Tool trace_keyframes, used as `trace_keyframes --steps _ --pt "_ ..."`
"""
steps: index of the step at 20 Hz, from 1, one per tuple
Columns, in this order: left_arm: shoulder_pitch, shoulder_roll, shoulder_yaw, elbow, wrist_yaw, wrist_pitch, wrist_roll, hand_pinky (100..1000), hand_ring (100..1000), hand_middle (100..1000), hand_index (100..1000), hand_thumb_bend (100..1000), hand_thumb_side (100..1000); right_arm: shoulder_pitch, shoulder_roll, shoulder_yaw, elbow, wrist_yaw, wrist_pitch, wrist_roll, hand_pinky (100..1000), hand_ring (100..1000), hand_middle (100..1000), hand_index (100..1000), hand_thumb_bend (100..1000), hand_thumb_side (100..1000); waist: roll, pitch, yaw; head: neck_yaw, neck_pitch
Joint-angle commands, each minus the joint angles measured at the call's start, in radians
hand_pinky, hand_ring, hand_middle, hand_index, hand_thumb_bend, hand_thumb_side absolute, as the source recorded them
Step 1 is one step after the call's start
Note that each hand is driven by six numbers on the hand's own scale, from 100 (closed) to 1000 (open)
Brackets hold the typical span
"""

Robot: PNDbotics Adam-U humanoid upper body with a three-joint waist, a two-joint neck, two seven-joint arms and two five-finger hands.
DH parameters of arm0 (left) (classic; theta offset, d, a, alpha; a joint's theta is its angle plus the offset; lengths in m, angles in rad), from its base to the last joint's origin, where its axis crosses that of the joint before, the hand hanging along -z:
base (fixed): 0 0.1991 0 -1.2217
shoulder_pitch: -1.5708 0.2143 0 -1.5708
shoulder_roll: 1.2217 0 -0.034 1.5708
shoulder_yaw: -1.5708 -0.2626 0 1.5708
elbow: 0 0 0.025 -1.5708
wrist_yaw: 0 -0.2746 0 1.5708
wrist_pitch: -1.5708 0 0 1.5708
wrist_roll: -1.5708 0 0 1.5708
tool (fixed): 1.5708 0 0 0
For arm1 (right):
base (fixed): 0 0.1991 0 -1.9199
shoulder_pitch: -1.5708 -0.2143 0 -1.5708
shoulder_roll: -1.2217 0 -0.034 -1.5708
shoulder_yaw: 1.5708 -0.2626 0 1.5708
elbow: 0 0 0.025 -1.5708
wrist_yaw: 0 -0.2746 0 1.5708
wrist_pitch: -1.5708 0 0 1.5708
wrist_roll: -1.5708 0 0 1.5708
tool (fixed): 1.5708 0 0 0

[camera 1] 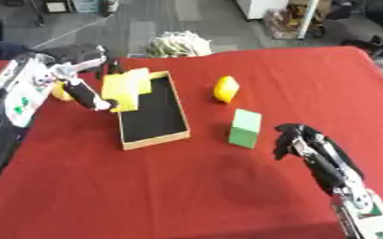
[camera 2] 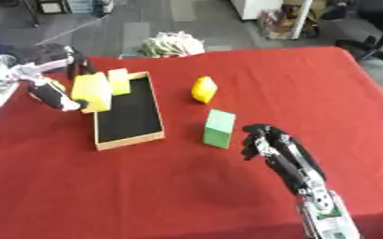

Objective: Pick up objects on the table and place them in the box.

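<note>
A flat box (camera 1: 155, 140) with a black floor and a tan rim lies left of centre on the red table. My left hand (camera 1: 84, 95) comes in from the left and is shut on a yellow block (camera 1: 119, 92), held at the box's left rim. A second, smaller yellow block (camera 1: 148, 80) rests at the box's far end. To the right of the box stand a rounded yellow object (camera 1: 226, 88) and, nearer to me, a green block (camera 1: 245, 128). My right hand (camera 1: 302, 142) hovers just right of the green block, fingers relaxed and drooping, holding nothing.
A small yellow-orange thing (camera 1: 60, 91) lies behind my left hand. A dark object (camera 1: 79, 53) sits at the table's far left corner. A pale bundle (camera 1: 178, 44) lies on the floor past the far edge. Office chairs stand at the upper right.
</note>
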State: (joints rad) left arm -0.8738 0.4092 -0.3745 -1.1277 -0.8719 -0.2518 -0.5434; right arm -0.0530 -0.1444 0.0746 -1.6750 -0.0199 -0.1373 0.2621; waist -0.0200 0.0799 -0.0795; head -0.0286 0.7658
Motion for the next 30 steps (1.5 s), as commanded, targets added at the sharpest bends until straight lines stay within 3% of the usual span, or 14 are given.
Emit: trace_keyframes --steps 1,11,16,22,25,30 --pt "-0.024 -0.036 0.0 0.032 -0.056 0.001 0.006 674 535 524 716 364 231 -0.012 -0.002 0.002 -0.012 -0.009 -0.001 0.006 492 526 517 731 100 620 -0.003 -0.015 -0.005 0.003 0.004" --pt "-0.036 -0.149 0.029 0.164 -0.201 0.063 0.151 673 537 527 726 392 239 -0.02 0.001 0.01 -0.012 -0.011 0.0 0.013 493 526 518 731 100 631 -0.008 0.0 -0.034 0.01 0.004" --pt "-0.042 -0.175 0.035 0.198 -0.197 0.082 0.197 671 535 526 730 367 228 -0.024 0.001 0.012 -0.011 -0.01 0.0 0.015 493 526 518 731 100 632 -0.01 0.007 -0.043 0.012 0.004" --pt "-0.043 -0.177 0.02 0.191 -0.115 0.07 0.158 678 546 540 751 362 221 -0.025 0.002 0.012 -0.01 -0.009 0.001 0.015 493 527 519 731 100 635 -0.01 0.008 -0.044 0.01 0.004" --pt "-0.045 -0.163 0.004 0.168 -0.094 0.057 0.1 736 624 647 834 437 262 -0.025 0.002 0.011 -0.009 -0.007 0.002 0.015 493 527 519 731 100 636 -0.008 0.008 -0.043 0.009 0.004" --pt "-0.045 -0.132 0.007 0.133 -0.082 0.044 0.024 791 713 760 877 480 382 -0.024 0.001 0.009 -0.008 -0.003 0.003 0.013 493 527 520 732 100 639 -0.004 0.007 -0.039 0.001 0.004"
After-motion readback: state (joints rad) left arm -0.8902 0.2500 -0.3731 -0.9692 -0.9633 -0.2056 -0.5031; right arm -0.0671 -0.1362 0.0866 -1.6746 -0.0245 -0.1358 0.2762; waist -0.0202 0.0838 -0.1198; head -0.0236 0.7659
